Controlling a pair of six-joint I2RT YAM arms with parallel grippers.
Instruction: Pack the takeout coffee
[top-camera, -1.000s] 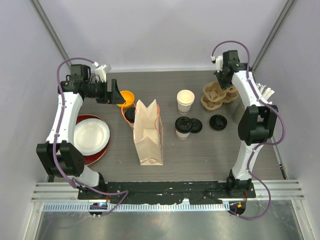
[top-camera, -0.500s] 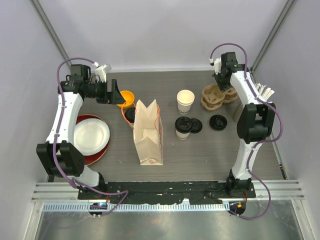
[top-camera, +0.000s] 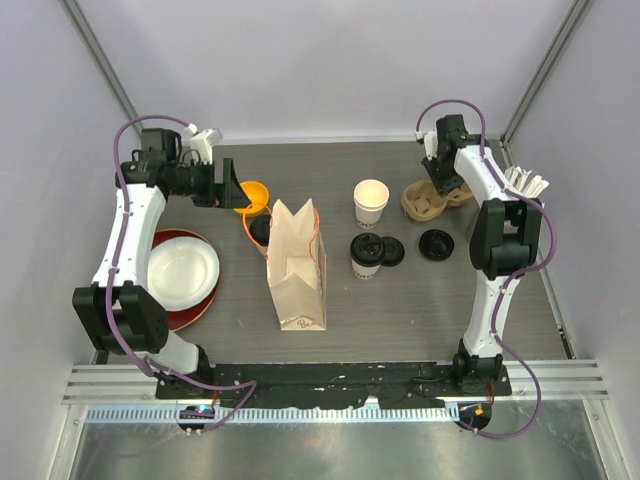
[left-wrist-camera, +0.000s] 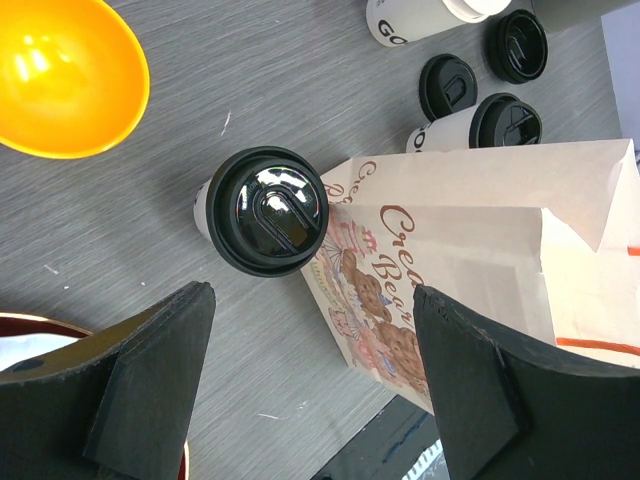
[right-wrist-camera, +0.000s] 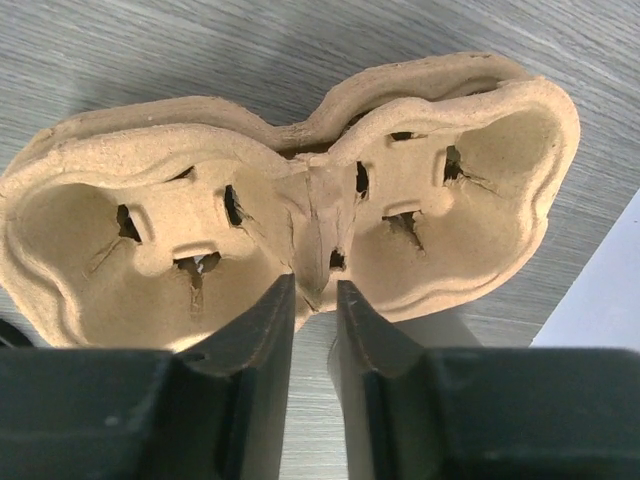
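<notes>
**Top external.** Dark desk (top-camera: 400, 310).
- The left gripper (top-camera: 232, 186) is at 10 o'clock. Its jaws are spread wide with nothing between them, just beside an orange bowl (top-camera: 256, 190).
- A paper bag (top-camera: 297, 270) stands open at centre-left.
- Lidded cup A (top-camera: 259, 229) stands upright on the desk at the bag's 10 o'clock, just beside it and partly hidden by it.
- Lidded cup B (top-camera: 366, 255) stands upright at the bag's 3 o'clock, apart from it. Both cups are outside the bag.
- A loose black lid (top-camera: 392, 250) lies just beside cup B, with a second loose lid (top-camera: 437, 244) further toward 3 o'clock.
- An unlidded white cup (top-camera: 371, 202) stands at 12 o'clock of cup B.
- A pulp cup carrier (top-camera: 418, 205) lies at 2 o'clock on the desk, with the right gripper (top-camera: 437, 186) down over it.
- A red plate (top-camera: 195, 312) at 8 o'clock carries a white plate (top-camera: 182, 272).

**Left wrist.**
- Cup A sits at frame centre, seen from above. Its lid edge overlaps the printed bag at 3 o'clock, and I cannot tell whether they touch.
- The orange bowl is at 11 o'clock.
- Cup B, both loose lids and the unlidded cup cluster at 1 o'clock.
- The jaws stand wide apart, to either side of and below cup A, clear of it.

**Right wrist.**
- The carrier fills the frame, its two pockets open upward.
- The jaws stand a narrow gap apart, straddling the carrier's centre ridge at 6 o'clock. Whether they pinch it I cannot tell.
</notes>
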